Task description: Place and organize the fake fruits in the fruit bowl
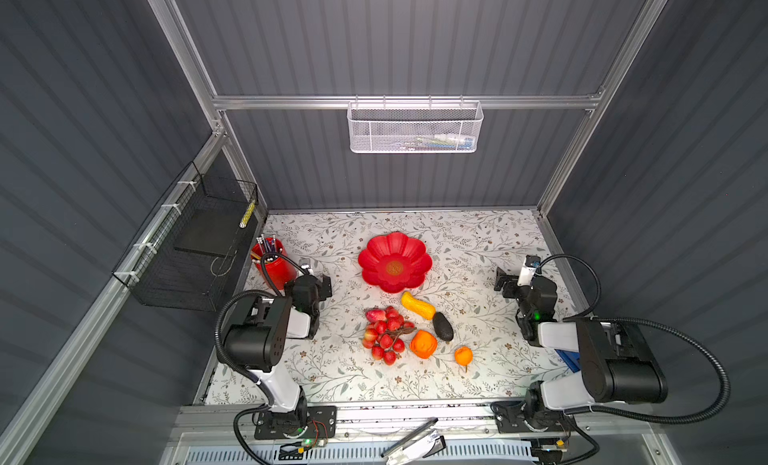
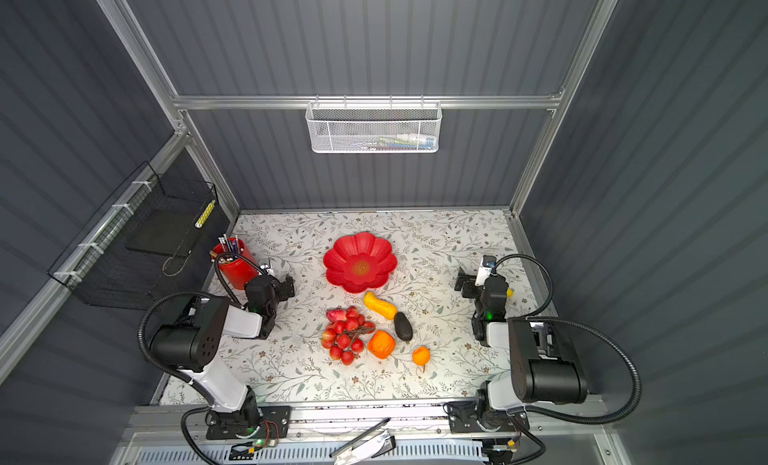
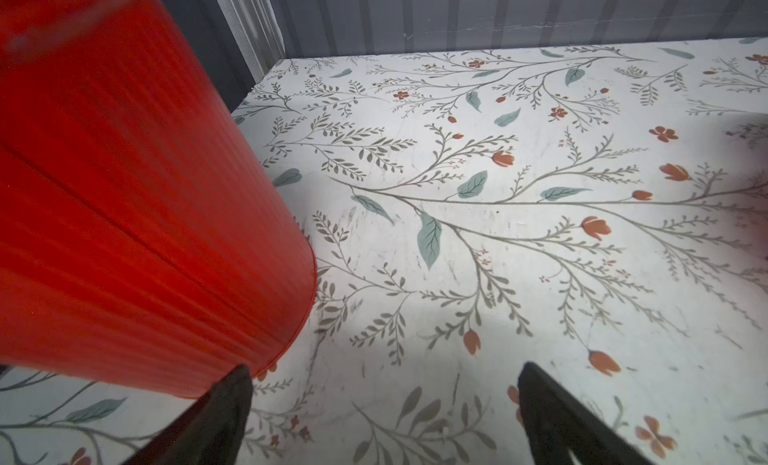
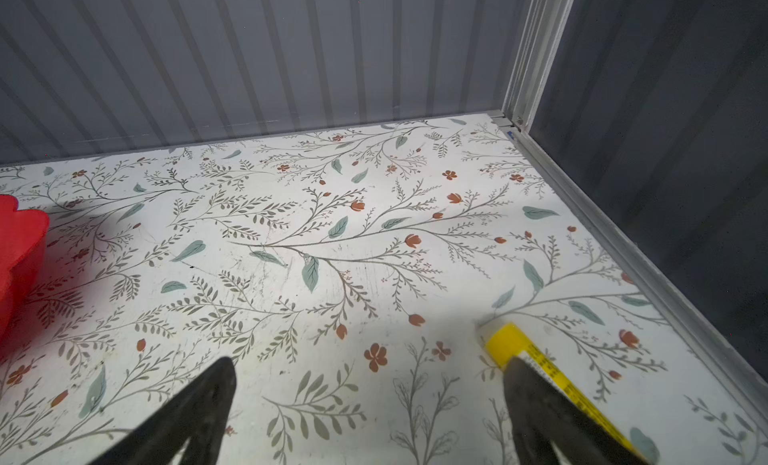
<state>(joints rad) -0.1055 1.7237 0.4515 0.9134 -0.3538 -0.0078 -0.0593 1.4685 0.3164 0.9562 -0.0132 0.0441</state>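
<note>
The red flower-shaped fruit bowl [image 1: 394,262] [image 2: 359,262] sits empty at mid table; its rim [image 4: 20,251] shows in the right wrist view. In front of it lie the fake fruits: a bunch of red berries [image 1: 386,338], a strawberry [image 1: 375,315], a yellow-orange squash [image 1: 417,305], a dark avocado [image 1: 443,326], a lumpy orange fruit [image 1: 424,344] and a small orange [image 1: 463,355]. My left gripper [image 1: 322,285] [image 3: 384,371] stands open left of the bowl. Off to the bowl's right, my right gripper [image 1: 503,282] [image 4: 370,363] is open too. Neither holds anything.
A red pencil cup [image 1: 272,261] [image 3: 124,213] stands close beside the left gripper. A yellow tube [image 4: 509,344] lies by one right finger. A black wire basket [image 1: 195,251] hangs on the left wall, a white mesh basket [image 1: 415,128] on the back wall.
</note>
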